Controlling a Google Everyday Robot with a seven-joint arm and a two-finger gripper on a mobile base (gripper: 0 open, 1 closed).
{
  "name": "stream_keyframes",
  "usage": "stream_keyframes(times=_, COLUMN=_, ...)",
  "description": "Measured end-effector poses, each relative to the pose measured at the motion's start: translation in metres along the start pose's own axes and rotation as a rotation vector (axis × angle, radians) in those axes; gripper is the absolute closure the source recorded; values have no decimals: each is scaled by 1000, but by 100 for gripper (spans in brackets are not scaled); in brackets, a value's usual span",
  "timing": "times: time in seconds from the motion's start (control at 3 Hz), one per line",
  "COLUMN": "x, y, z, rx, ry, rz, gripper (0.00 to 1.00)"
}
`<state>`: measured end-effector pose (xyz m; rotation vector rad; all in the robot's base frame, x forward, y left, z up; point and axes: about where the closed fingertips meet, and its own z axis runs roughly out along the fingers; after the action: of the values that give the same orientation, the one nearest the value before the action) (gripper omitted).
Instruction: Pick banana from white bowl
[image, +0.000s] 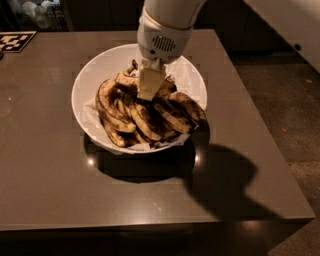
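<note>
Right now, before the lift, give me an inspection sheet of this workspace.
Surface: dark grey-brown matte tabletop, smooth, lightly reflective.
Job's things: large glossy white round bowl holding a pile of overripe brown-speckled bananas; the target one cannot be singled out.
Clutter: black-and-white checkered marker at the far left corner.
Claw: cream-coloured claw at the pile's top, amid the bananas.
Cables: nothing seen.
Surroundings: speckled dark floor to the right.
</note>
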<state>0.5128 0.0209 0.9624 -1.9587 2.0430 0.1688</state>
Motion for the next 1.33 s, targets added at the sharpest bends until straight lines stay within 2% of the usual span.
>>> stream_keyframes(times=0.67, x=16, y=13, z=-27, rx=20, ry=-135, rz=-80, gripper=100)
stream_keyframes(times=1.33, x=18, y=16, z=-32, rx=2, ry=-191, rz=-134, gripper=100)
